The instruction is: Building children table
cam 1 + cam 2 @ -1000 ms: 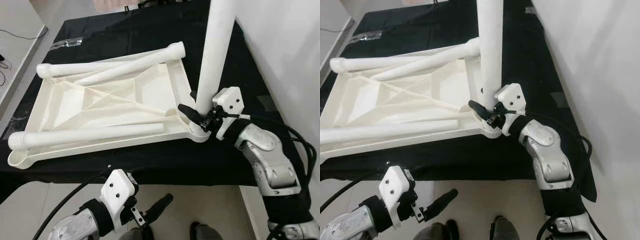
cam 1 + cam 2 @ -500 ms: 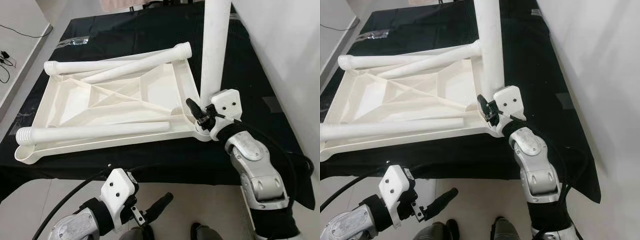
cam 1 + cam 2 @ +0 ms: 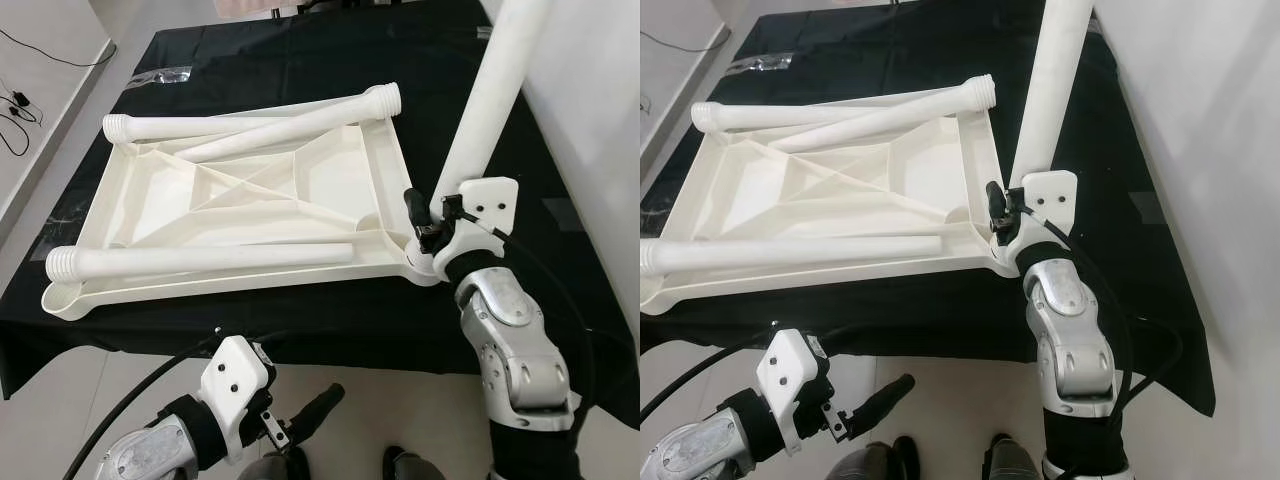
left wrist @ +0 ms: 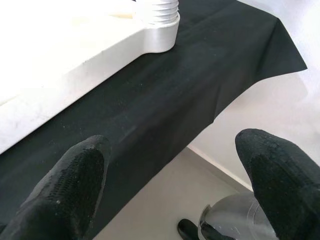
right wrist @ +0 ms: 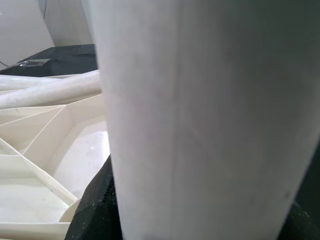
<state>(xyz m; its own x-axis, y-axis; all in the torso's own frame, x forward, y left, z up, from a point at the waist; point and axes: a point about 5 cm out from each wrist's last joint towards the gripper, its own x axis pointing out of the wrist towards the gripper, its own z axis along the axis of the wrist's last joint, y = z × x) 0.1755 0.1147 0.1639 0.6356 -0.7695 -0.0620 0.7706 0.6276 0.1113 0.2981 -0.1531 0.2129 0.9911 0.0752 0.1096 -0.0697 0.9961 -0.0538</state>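
Observation:
The white tabletop (image 3: pixel 386 176) lies upside down on a black-covered table (image 3: pixel 300 60). One loose white leg (image 3: pixel 200 261) rests along its near side, and two more legs (image 3: pixel 300 124) cross at its far side. A fourth leg (image 3: pixel 490 100) stands in the near right corner socket, leaning to the right at its top. My right gripper (image 3: pixel 442 222) is shut on the base of this upright leg (image 5: pixel 200 115). Low at the table's front edge, my left gripper (image 4: pixel 170 175) hangs open with nothing between its fingers (image 4: pixel 75 175).
A white wall (image 3: pixel 600 100) rises close on the right of the table. A strip of clear tape lies at the back left of the cloth. Cables (image 3: pixel 20 100) trail on the floor to the left. The black cloth overhangs the front edge (image 4: pixel 210 95).
My right wrist has swung from the right of the upright leg to its near side, still shut on it. The leg's top now leans right. The camera shifted; the left arm stayed.

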